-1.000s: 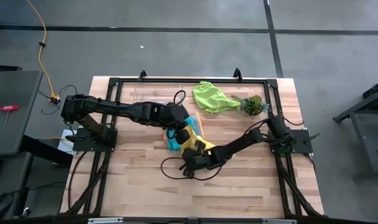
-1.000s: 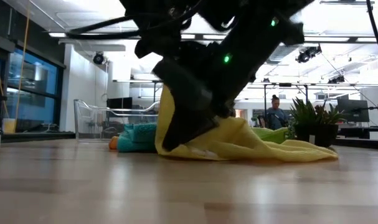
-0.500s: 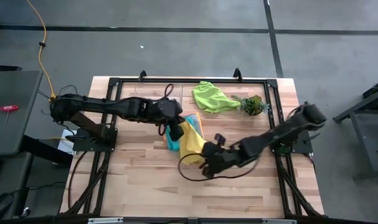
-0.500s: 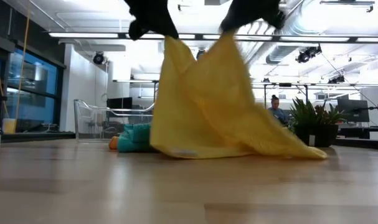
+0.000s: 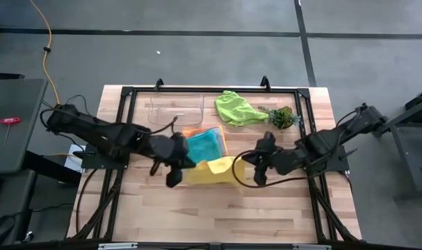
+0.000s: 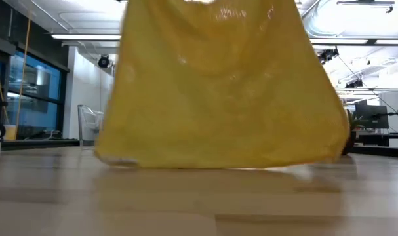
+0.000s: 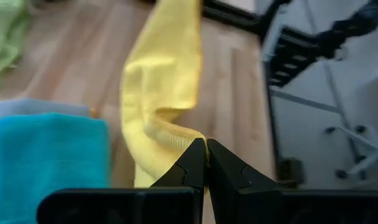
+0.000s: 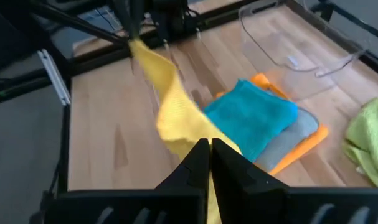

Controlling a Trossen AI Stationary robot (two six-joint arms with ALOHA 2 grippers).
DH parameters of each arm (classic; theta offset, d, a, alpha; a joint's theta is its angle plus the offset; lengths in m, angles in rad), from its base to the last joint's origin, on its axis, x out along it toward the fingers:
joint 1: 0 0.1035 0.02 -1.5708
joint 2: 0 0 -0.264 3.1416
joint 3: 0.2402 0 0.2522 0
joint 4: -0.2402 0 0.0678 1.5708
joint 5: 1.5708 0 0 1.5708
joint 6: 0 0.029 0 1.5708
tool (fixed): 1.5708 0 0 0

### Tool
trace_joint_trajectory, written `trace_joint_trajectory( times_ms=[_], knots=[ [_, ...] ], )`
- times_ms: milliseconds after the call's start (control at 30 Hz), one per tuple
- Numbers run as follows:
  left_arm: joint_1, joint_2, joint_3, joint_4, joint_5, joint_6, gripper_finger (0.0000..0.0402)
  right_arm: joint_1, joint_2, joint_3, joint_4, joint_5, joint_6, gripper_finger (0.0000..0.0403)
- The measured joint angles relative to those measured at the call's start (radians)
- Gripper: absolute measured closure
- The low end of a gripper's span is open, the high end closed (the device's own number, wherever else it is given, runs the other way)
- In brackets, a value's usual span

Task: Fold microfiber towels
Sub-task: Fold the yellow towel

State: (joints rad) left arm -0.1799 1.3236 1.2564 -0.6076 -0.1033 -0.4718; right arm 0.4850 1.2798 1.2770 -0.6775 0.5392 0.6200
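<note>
The yellow towel (image 5: 211, 171) hangs spread between my two grippers over the table's middle. It fills the low view (image 6: 218, 85). My left gripper (image 5: 176, 168) is shut on its left end and my right gripper (image 5: 252, 167) is shut on its right end. The teal towel (image 5: 205, 144) lies folded on top of the grey towel (image 8: 296, 132) and the orange towel (image 8: 304, 144), just beyond the yellow one. The lime green towel (image 5: 237, 109) lies crumpled at the far side. My left gripper pinches an upper corner or edge fold of the yellow towel (image 7: 187, 138) between its two fingertips. The cloth runs away from the fingers toward the other arm. My right gripper pinches the towel's opposite upper end (image 8: 190, 138) between its two fingertips. The cloth stretches from it to the left gripper (image 8: 134, 38). The towel hangs as a sheet below both grippers, and its lower edge (image 6: 218, 164) reaches down to the table top.
A clear plastic tray (image 5: 174, 107) stands at the far left of the table. A leafy plant sprig (image 5: 281, 117) lies right of the lime green towel. Bare wood lies toward the near edge (image 5: 217, 215).
Both grippers have lifted the yellow towel off the stack and drawn apart, the left toward the table's left and near edge, the right toward the right. The towel has gone from a heap on the table to a spread sheet hanging between them. The teal towel now shows uncovered.
</note>
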Motion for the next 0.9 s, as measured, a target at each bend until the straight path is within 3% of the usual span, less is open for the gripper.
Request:
trace_joint_trajectory(
  times_ms=[300, 533, 800, 900],
  knots=[
    [-0.119, -0.098, 0.0, -0.019, -0.097, -0.036, 0.0401, 0.0, -0.064, 0.0, 0.009, -0.073, -0.069, 0.0403],
    [-0.181, -0.143, 0.0, -0.019, -0.274, 0.141, 0.0401, 0.0, -0.062, 0.0, 0.065, -0.218, -0.144, 0.0403],
    [-0.335, -0.11, 0.0, -0.136, -0.487, 0.227, 0.0401, 0.049, -0.061, 0.0, 0.084, -0.223, -0.129, 0.0403],
    [-0.385, -0.087, 0.0, -0.154, -0.515, 0.24, 0.0401, 0.08, -0.048, 0.0, 0.121, -0.205, -0.103, 0.0403]
  ],
)
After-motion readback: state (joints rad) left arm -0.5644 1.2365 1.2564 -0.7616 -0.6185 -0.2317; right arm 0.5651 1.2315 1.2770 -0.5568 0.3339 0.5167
